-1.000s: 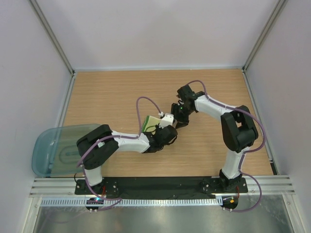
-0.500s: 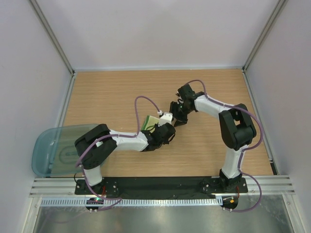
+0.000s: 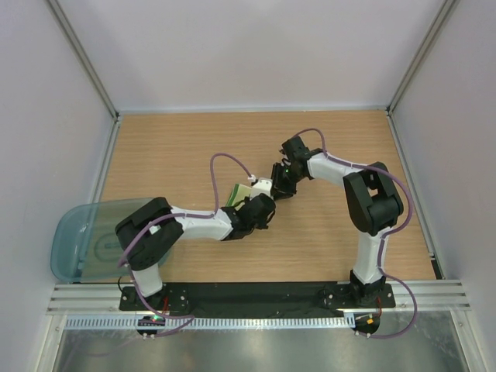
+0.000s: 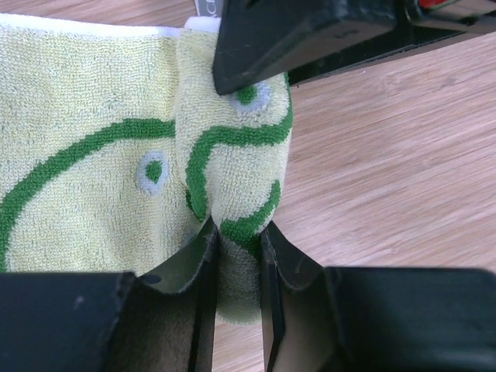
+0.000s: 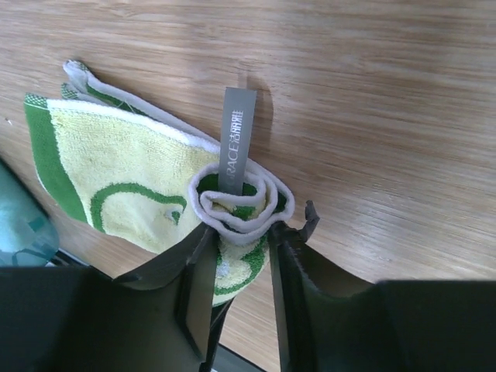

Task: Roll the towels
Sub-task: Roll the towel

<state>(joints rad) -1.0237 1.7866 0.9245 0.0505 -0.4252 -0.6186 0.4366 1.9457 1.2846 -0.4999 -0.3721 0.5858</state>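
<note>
Now my left tool [image 4: 236,232] pinches the near end of the green-and-cream towel's [image 4: 85,147] rolled edge, mid-worktop [image 3: 170,147]. My right tool [image 5: 246,232] straddles the roll's far end, jaws part-closed. Whether it grips, I cannot tell.

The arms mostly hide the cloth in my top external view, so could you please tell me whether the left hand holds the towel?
Observer: Yes, the left wrist view shows the left hand pinched shut on the rolled end of the green-and-cream towel.
Operator: Thank you. How far is it rolled?
Observer: Only partly: the right wrist view shows a small spiral, the rest lying flat on the wooden table.
Operator: And the right hand?
Observer: The right hand straddles that spiral, which has a grey label sticking out; whether it presses, I cannot tell.
</note>
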